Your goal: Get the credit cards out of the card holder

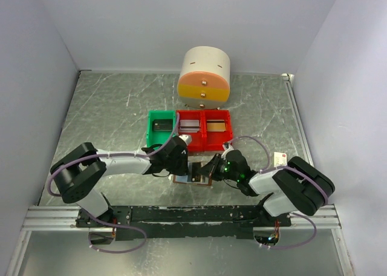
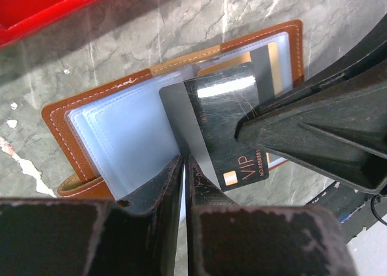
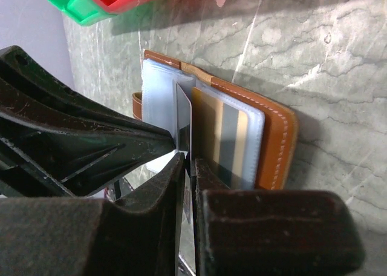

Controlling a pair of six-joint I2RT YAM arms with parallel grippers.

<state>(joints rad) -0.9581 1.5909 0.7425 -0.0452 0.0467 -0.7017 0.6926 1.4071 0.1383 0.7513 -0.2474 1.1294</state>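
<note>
grey marbled table point(image 1: 109, 118) is sitting inside pale walls. card holder point(image 2: 72, 115), brown, opened flat, pale blue sleeves, is lying near the front edge. left gripper point(image 2: 184, 161) is pinching its sleeve leaf, jaws nearly closed. right gripper point(image 3: 187, 161) is clamping one black card point(image 2: 217, 106), half out of the holder; one gold-striped card point(image 3: 227, 137) is sitting sleeved. beyond the holder: one green bin point(image 1: 150, 131), two red bins point(image 1: 208, 145). farther: one cream drum point(image 1: 204, 76).
</note>
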